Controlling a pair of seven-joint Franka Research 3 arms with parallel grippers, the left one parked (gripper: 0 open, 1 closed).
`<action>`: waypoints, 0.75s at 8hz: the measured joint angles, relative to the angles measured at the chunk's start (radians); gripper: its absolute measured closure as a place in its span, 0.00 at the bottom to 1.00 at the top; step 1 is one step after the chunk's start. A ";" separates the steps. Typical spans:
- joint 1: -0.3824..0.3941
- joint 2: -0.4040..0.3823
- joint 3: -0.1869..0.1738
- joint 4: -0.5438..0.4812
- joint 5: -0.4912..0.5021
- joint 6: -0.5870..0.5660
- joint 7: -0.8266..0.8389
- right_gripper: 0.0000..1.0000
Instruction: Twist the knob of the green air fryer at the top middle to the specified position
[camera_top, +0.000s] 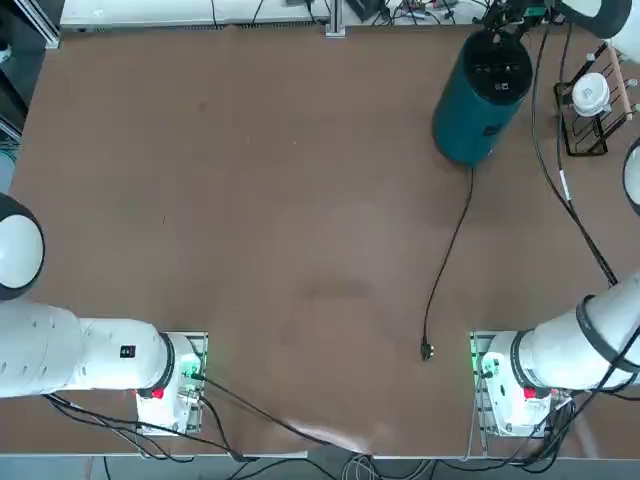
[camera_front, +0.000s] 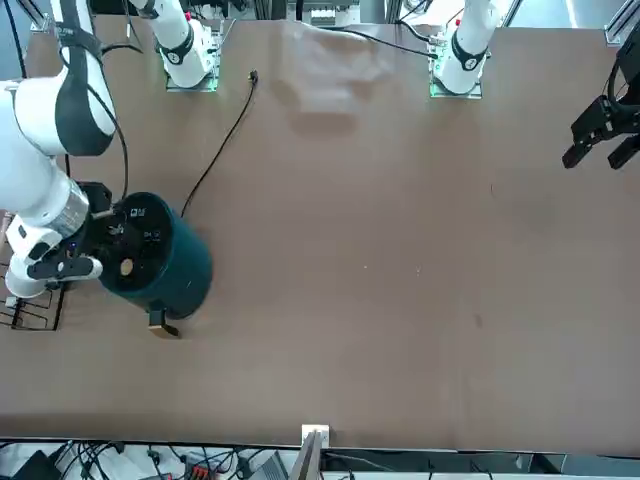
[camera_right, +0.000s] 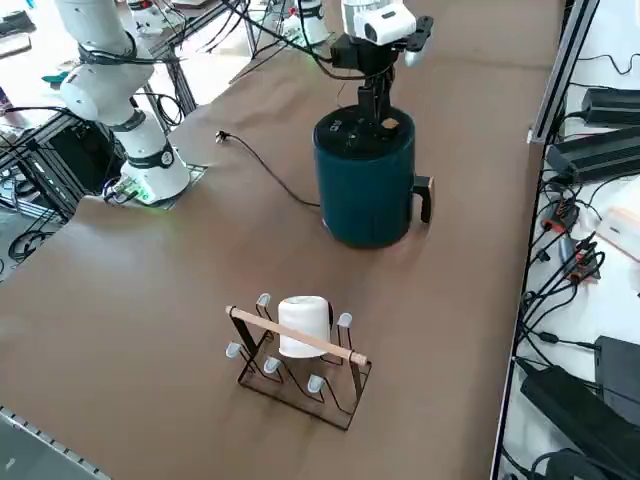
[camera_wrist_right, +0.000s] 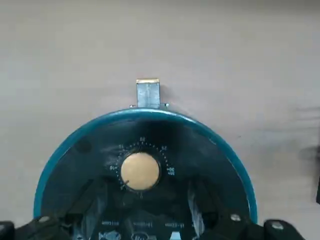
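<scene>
The green air fryer (camera_top: 470, 115) stands upright at the far right part of the table, its black control top (camera_right: 358, 135) facing up. The small yellow-gold knob (camera_wrist_right: 140, 171) sits on that panel inside a ring of white markings; it also shows as the knob (camera_right: 392, 125) and the knob (camera_front: 127, 267). My right gripper (camera_right: 372, 108) points straight down just above the panel. In the wrist view the gripper (camera_wrist_right: 144, 197) is open, its dark fingers (camera_wrist_right: 90, 197) set apart on either side of the knob and not touching it.
A black wire rack (camera_right: 300, 365) holding a white round item (camera_top: 590, 92) stands to the fryer's right. The fryer's thin black cord (camera_top: 452, 240) runs across the table to a loose plug (camera_top: 428, 350). A short handle (camera_right: 425, 197) sticks out from the fryer's far side.
</scene>
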 joint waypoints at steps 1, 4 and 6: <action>0.000 0.003 0.000 0.000 0.000 0.002 0.000 0.04; 0.000 0.004 0.000 0.001 0.000 0.008 0.000 0.18; -0.001 0.004 -0.001 0.007 0.000 0.011 0.000 0.22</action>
